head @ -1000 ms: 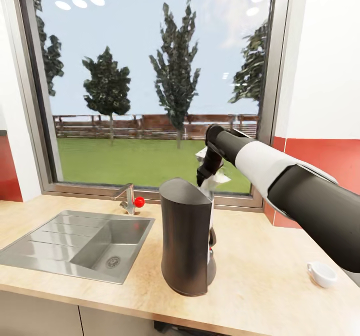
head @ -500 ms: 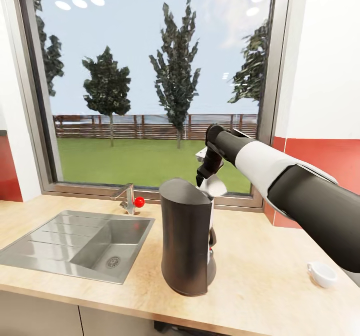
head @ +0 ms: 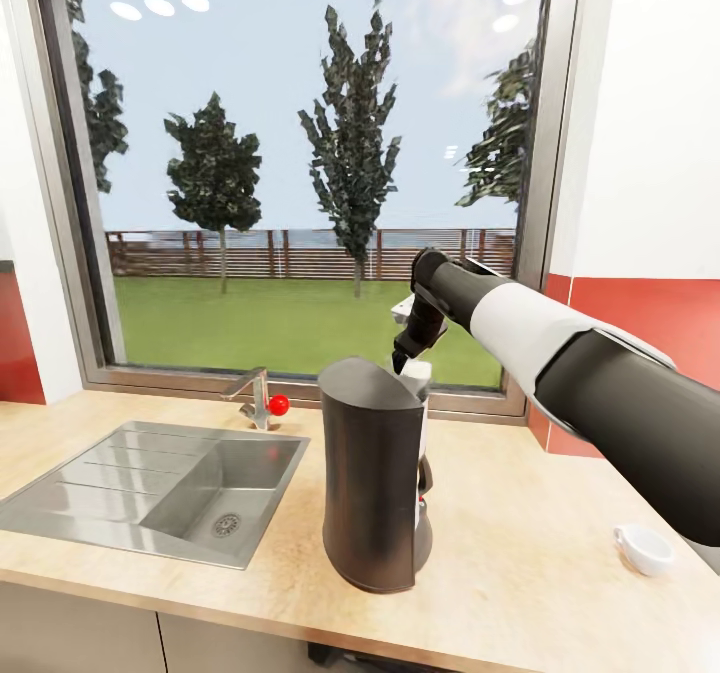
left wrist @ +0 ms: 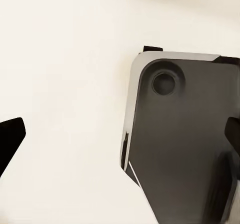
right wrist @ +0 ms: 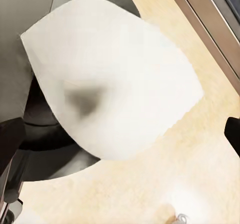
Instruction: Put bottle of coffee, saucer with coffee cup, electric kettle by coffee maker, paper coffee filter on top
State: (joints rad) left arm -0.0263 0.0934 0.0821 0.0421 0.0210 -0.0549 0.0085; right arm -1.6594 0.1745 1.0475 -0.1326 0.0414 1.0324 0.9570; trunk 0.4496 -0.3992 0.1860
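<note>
Right hand point(head: 403, 361) hovers spread over the paper coffee filter point(right wrist: 112, 79) on the coffee maker point(head: 372, 473); coffee cup point(head: 643, 548) on bench point(head: 520, 563) far right.

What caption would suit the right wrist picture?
White paper coffee filter lying on the dark coffee maker, wood-grain countertop beneath.

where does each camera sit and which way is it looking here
Head view: on the robot's head, looking forward and down at the countertop; right arm and right gripper above the coffee maker.
Left wrist view: on the left arm, facing a pale surface; dark fingers at the edges.
Right wrist view: on the right arm, facing the paper coffee filter.
Head and right wrist views share the coffee maker, filter and countertop.
</note>
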